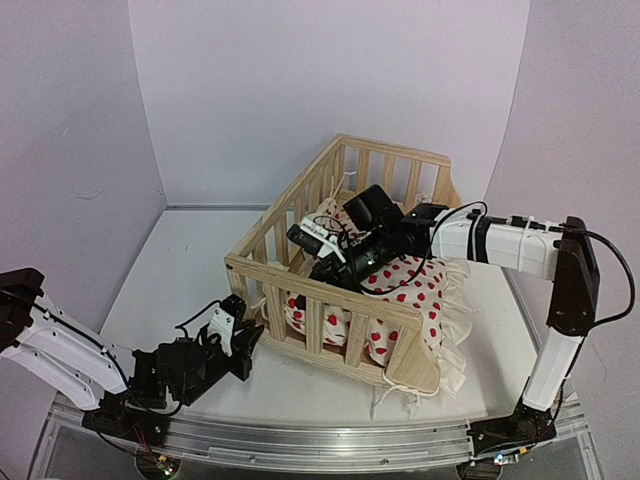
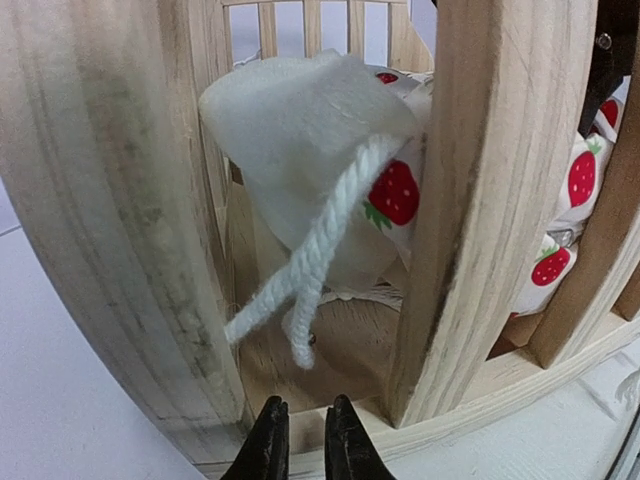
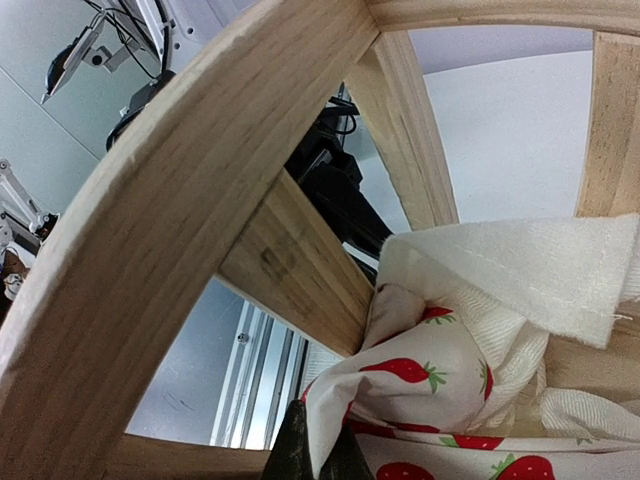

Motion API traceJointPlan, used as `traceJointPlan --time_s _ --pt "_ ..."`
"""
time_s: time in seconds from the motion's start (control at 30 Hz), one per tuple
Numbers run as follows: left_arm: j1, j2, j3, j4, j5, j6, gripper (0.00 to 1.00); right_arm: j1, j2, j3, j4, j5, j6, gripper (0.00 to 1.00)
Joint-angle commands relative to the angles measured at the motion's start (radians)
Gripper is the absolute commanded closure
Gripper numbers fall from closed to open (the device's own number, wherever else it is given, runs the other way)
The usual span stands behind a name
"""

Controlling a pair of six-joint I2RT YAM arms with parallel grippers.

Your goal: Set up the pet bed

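The right fingers [image 3: 296,456] pinch the cushion [image 1: 410,285] inside the bed [image 1: 320,292], the left fingers [image 2: 268,446] nearly closed and empty just outside it, so a hard pull could drag the bed.

The pet bed [image 1: 380,310] stands on the white table [image 1: 180,270], with its open side turned to the right. The red-dotted cushion [image 1: 415,285] lies inside the bed, and its ruffle hangs out over this open side. The right gripper [image 1: 322,272] is inside the bed, just behind the front rail. The left gripper [image 1: 250,335] is outside the bed, just beside its front-left corner
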Motion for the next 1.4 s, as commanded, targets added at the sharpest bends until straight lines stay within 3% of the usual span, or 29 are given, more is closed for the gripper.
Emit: traceJointPlan --time_s 0.0,0.6,0.7,0.77,0.83,1.13,1.23,1.37 --pt "0.002 0.038 0.052 0.112 -0.039 0.038 0.82 0.022 -0.008 0.049 -0.012 -0.133 0.002 1.00" --pt "0.037 0.181 0.156 0.179 -0.155 0.095 0.73 0.023 -0.020 0.036 -0.028 -0.136 0.007 1.00" --pt "0.053 0.172 0.151 0.178 -0.126 0.098 0.78 0.022 -0.022 0.038 -0.028 -0.132 0.010 1.00" --pt "0.055 0.132 0.139 0.149 -0.058 0.100 0.90 0.023 -0.025 0.039 -0.028 -0.114 0.008 1.00" --pt "0.054 0.064 0.125 0.040 0.032 0.029 1.00 0.022 -0.027 0.040 -0.028 -0.084 0.007 1.00" --pt "0.055 -0.311 0.152 -0.509 0.497 -0.225 1.00 0.022 -0.047 0.025 -0.026 0.023 0.046 1.00" --pt "0.056 -0.372 0.202 -0.637 0.593 -0.259 1.00 0.023 -0.048 0.019 -0.013 0.078 0.104 1.00" --pt "0.058 -0.416 0.329 -0.925 0.622 -0.295 1.00 0.022 -0.038 0.035 -0.015 0.164 0.185 0.99"
